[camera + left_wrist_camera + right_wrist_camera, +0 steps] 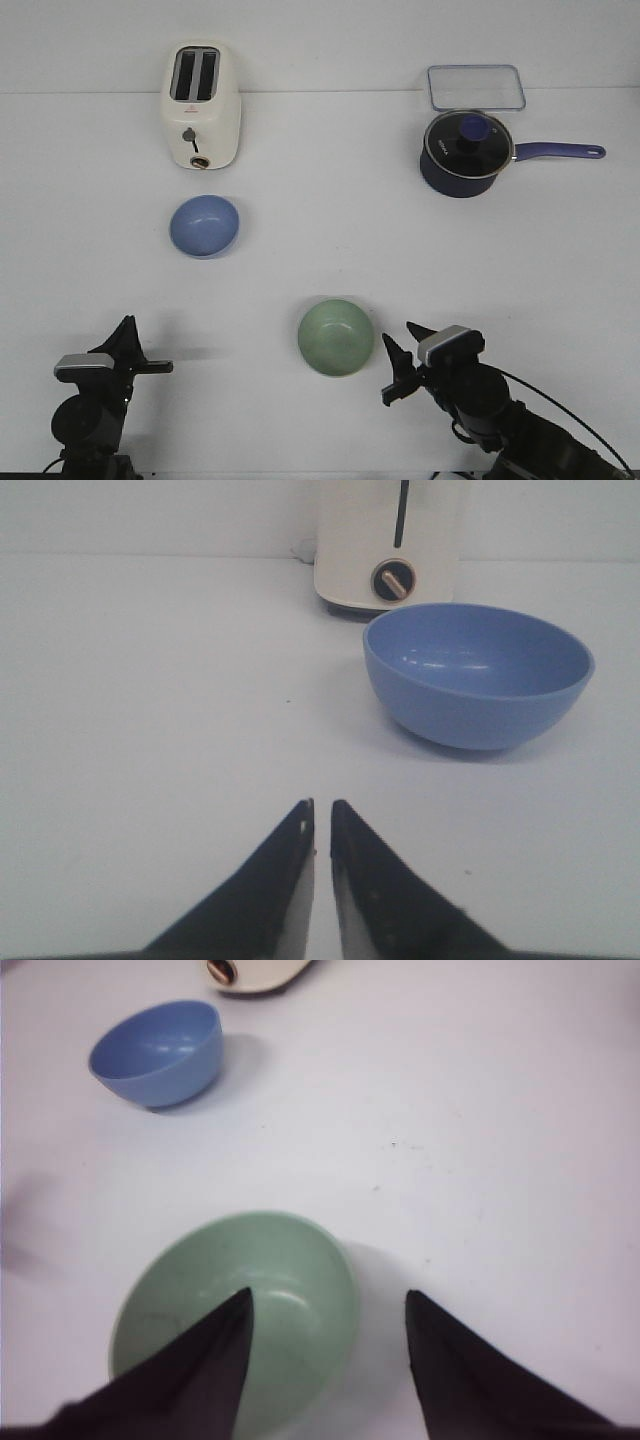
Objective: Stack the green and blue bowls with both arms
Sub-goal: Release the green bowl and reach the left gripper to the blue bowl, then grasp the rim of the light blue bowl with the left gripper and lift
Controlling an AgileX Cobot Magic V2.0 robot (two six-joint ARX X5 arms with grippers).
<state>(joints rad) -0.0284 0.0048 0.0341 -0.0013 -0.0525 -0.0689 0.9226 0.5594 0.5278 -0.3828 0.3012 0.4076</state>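
Note:
The periwinkle blue bowl [204, 225] stands upright at the left middle, in front of the toaster. The sage green bowl [336, 337] stands upright near the front centre. My left gripper [128, 330] is shut and empty, low at the front left, well short of the blue bowl [478, 675]; its tips [321, 805] nearly touch. My right gripper [399, 332] is open just right of the green bowl. In the right wrist view it [328, 1300] straddles the green bowl's [270, 1270] near rim, one finger over the inside, one outside. The blue bowl [160, 1050] shows beyond.
A cream toaster [201, 105] stands behind the blue bowl and also shows in the left wrist view [390, 540]. A dark navy saucepan [465, 152] with a glass lid and a long handle is at the back right, a clear rectangular tray [476, 87] behind it.

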